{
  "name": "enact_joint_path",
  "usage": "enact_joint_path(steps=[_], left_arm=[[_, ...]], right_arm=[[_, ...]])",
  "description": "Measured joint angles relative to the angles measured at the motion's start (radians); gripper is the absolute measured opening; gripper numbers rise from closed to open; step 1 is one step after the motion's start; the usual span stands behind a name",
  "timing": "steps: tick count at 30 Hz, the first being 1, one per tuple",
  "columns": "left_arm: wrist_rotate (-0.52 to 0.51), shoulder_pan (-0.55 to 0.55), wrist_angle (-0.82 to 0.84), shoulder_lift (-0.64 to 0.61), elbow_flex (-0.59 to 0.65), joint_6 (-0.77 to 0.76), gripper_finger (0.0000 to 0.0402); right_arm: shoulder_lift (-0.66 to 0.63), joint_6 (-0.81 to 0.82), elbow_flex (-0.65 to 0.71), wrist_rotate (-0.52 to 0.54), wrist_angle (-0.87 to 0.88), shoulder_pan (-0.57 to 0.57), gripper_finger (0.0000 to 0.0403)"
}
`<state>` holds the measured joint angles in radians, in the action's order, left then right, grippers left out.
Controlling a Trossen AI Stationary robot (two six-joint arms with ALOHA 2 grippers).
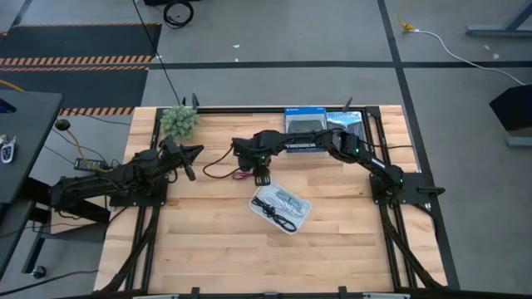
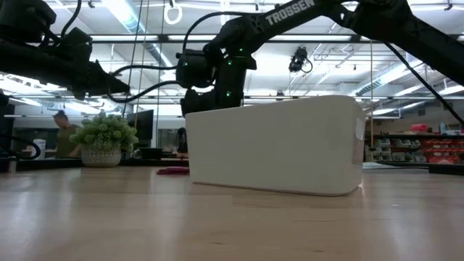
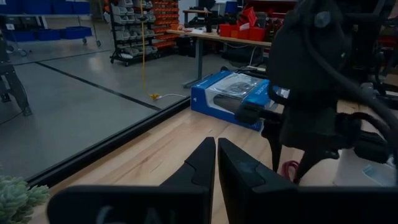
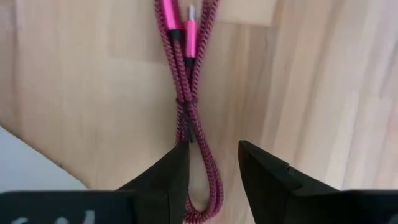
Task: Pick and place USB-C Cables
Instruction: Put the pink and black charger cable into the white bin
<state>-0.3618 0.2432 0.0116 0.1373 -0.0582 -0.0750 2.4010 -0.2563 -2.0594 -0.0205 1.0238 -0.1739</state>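
Observation:
The maroon USB-C cable (image 4: 186,93) lies on the wood as a tied, folded bundle, just left of the white tray (image 1: 309,205); it also shows in the high view (image 1: 243,174). My right gripper (image 4: 211,155) hangs over it, pointing down and open, with one finger on each side of the cable's looped end (image 4: 202,205). A black cable (image 1: 278,216) and a pale cable (image 1: 288,199) lie inside the tray. My left gripper (image 3: 216,152) is shut and empty, held in the air left of centre (image 1: 189,159). My right gripper is open around the looped end of the maroon cable, coming from above. One fingertip (image 4: 177,155) stands right against the strand beside the tie (image 4: 185,127). Whether it touches the cable I cannot tell. The cable lies flat on the table.
Two retail boxes (image 1: 303,124) (image 1: 345,120) sit at the far edge, and a small potted plant (image 1: 179,122) at the far left. In the low view the tray wall (image 2: 275,145) hides my right fingers. Bare wood stretches along the near side of the table.

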Motion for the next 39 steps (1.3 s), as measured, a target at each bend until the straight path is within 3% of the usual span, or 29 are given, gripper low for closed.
enact_joint_path(steps=[7, 13, 19, 32, 39], left_arm=[[0.000, 0.000, 0.000, 0.000, 0.000, 0.000, 0.0025], [0.000, 0.000, 0.000, 0.000, 0.000, 0.000, 0.0025], [0.000, 0.000, 0.000, 0.000, 0.000, 0.000, 0.0025], [0.000, 0.000, 0.001, 0.000, 0.000, 0.000, 0.0025], [0.000, 0.000, 0.001, 0.000, 0.000, 0.000, 0.0025]], right_arm=[[-0.076, 0.045, 0.000, -0.078, 0.033, -0.008, 0.0142], [-0.084, 0.081, 0.007, -0.002, -0.183, -0.020, 0.0142], [-0.078, 0.067, 0.121, 0.103, -0.381, -0.007, 0.0142], [-0.082, 0.036, 0.211, 0.218, -0.357, 0.050, 0.0142], [-0.095, 0.032, 0.217, 0.185, -0.273, 0.070, 0.0142]])
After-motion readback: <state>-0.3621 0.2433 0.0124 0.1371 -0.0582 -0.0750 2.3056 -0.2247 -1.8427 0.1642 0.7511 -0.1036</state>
